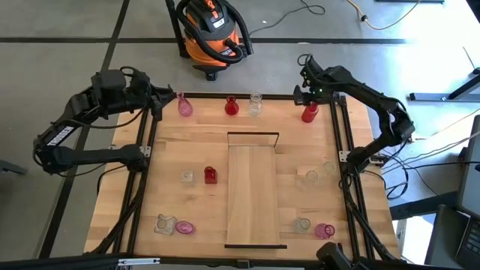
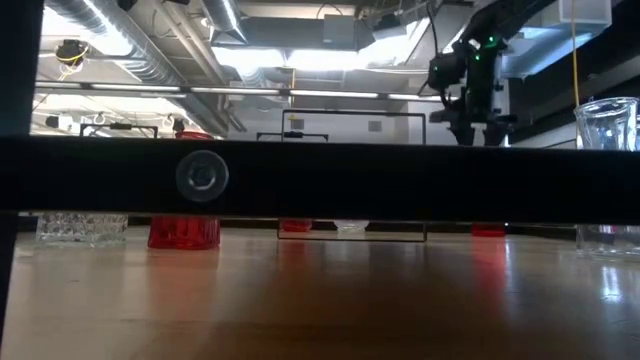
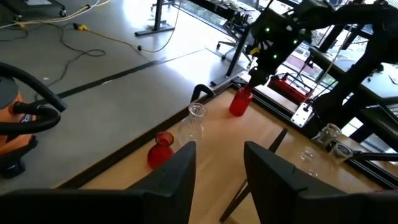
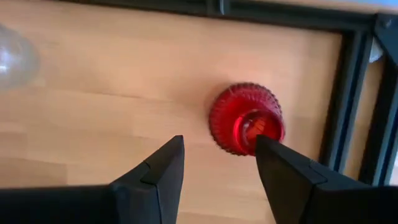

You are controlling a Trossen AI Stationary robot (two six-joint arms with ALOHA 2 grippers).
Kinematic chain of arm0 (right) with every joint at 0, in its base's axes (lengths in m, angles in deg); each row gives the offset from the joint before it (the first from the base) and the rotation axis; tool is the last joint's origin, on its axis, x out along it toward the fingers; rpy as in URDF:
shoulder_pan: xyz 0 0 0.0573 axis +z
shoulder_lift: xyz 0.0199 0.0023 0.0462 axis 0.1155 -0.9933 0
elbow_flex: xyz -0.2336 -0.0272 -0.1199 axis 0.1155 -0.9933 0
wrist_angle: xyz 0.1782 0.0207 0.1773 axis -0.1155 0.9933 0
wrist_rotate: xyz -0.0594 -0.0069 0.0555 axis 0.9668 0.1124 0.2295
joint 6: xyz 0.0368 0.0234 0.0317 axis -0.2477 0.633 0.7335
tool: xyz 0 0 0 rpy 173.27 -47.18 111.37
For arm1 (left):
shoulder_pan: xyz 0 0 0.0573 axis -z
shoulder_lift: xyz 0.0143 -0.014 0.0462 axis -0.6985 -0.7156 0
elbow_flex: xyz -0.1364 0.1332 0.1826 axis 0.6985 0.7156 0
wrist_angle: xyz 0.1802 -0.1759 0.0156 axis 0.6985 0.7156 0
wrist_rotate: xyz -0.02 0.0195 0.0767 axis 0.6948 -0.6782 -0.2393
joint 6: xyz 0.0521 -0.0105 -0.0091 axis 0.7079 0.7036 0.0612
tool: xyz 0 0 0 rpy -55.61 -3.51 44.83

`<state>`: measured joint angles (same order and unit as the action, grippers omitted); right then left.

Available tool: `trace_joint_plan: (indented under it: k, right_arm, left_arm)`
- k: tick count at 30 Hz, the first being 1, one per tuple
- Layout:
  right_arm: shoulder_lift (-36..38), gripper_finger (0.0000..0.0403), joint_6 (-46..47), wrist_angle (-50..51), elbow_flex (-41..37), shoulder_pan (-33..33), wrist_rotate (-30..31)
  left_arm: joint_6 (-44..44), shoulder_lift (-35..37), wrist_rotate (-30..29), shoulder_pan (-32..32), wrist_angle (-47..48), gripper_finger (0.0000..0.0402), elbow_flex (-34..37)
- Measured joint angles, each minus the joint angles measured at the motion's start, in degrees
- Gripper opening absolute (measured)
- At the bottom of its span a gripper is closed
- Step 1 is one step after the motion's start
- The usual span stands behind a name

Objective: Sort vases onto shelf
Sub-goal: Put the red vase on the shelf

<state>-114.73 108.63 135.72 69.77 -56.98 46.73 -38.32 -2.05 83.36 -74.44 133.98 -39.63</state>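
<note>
Two claws work the table's far edge: the right claw hangs above a red vase at the far right corner, fingers apart and not touching it, while the left claw, also parted and empty, waits near a pink vase. The shelf lies mid-table.

shelf bare, vases lining far edge, side clusters
</note>
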Motion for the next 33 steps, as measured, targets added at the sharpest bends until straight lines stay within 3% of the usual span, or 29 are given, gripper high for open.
trace_joint_plan:
  k: [13,19,25,33]
  right_arm:
    - [0.3,0.0184,2.5,-1.3,-2.8,0.1,4.3]
    - [4.0,0.0184,3.4,-0.8,-2.9,0.9,6.3]
    - [12.2,0.0184,12.1,-0.2,-6.2,8.7,19.0]
    - [22.6,0.0184,28.8,-21.0,-27.7,20.6,32.8]
  left_arm:
    - [-0.2,0.1,0.0,0.0,0.0,0.0129,0.0]
    - [-1.2,0.1,0.0,0.0,0.0,0.0129,0.0]
    - [-1.3,0.1,0.0,0.0,0.0,0.0129,0.0]
    - [0.6,0.0,-0.5,0.0,-0.1,0.0129,0.0]
